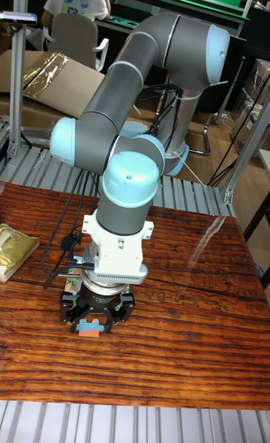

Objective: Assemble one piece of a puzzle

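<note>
My gripper [93, 326] points straight down at the wooden table [180, 338], near its front left. A small blue puzzle piece [89, 328] with an orange patch shows between the black fingertips, right at the table surface. The jaws look closed against its sides. The gripper body hides the top of the piece. Parts of a colourful puzzle board show around the gripper.
A gold foil packet [13, 249] lies at the table's left edge. Black cables [64, 244] hang from the arm down to the left of the gripper. The arm's base [176, 154] stands behind the table. A person [75, 1] sits at a desk in the far background.
</note>
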`<action>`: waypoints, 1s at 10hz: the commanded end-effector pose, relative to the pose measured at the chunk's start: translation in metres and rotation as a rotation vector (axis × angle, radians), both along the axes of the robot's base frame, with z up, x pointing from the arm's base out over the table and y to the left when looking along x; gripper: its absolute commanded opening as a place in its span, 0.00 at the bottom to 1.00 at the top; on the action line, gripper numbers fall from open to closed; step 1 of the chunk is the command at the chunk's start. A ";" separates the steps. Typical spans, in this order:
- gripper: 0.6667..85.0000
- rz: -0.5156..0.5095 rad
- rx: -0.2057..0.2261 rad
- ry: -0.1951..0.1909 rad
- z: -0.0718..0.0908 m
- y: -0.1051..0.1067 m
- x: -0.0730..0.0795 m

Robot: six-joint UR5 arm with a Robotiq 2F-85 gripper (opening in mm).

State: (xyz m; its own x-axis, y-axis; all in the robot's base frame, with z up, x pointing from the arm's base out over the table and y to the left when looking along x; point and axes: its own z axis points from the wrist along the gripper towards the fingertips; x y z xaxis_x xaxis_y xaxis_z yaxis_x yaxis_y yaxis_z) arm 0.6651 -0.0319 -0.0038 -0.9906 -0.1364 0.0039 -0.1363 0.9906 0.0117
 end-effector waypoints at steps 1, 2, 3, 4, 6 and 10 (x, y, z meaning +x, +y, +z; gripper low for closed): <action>0.75 -0.007 0.013 -0.005 -0.001 0.001 0.001; 0.75 -0.007 0.016 -0.005 -0.001 0.001 0.001; 0.75 -0.009 0.017 -0.005 -0.001 0.002 0.001; 0.75 -0.007 0.019 -0.004 -0.001 0.002 0.000; 0.73 -0.009 0.019 -0.004 -0.001 0.002 0.001; 0.70 -0.012 0.010 -0.011 -0.002 -0.001 0.003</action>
State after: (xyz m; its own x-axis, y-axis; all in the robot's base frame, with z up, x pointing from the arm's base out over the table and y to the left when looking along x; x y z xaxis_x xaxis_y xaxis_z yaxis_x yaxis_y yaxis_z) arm 0.6658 -0.0325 -0.0065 -0.9910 -0.1337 -0.0012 -0.1337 0.9909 0.0153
